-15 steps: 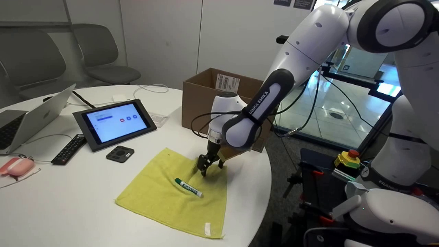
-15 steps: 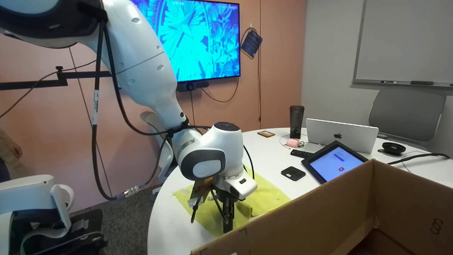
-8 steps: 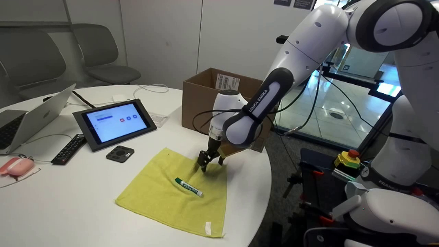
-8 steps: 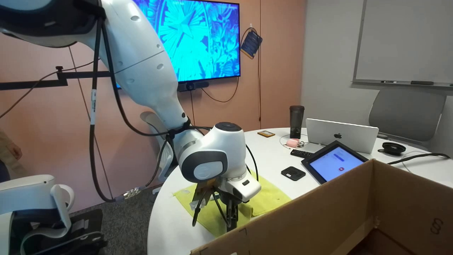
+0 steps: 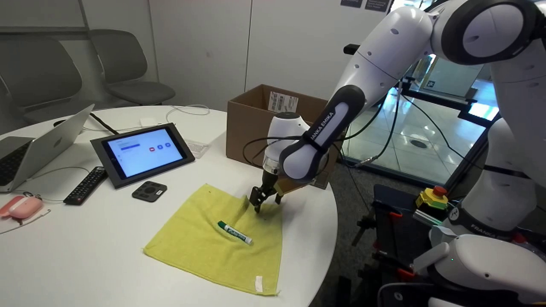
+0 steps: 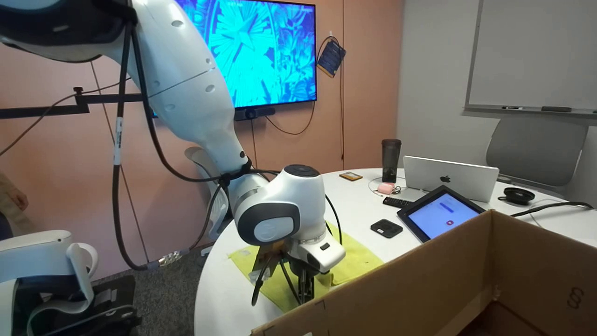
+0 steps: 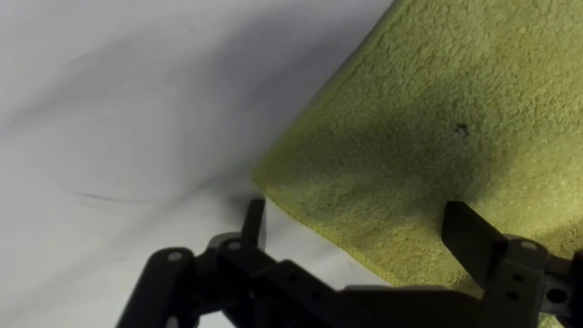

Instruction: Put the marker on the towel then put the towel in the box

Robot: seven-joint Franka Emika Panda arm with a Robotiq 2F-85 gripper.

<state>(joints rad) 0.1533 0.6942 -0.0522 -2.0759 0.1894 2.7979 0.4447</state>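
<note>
On the bench [image 5: 85,251], in an exterior view, the box [image 5: 247,123] stands at 1 o'clock from the spread towel [image 5: 213,258]. At the towel's 2 o'clock corner the claw [image 7: 354,203], jaws wide apart, grips nothing; in the wrist view it straddles the edge, one jaw over the bench, the other over the towel, contact unclear. The marker [image 5: 234,233] already lies on the towel near its middle, so gripping that corner seems the step in hand. Best to skim the bench, then close slowly so the towel bunches deep. A straight lift could roll the marker off; fold the corner toward 8 o'clock over it first.
</note>
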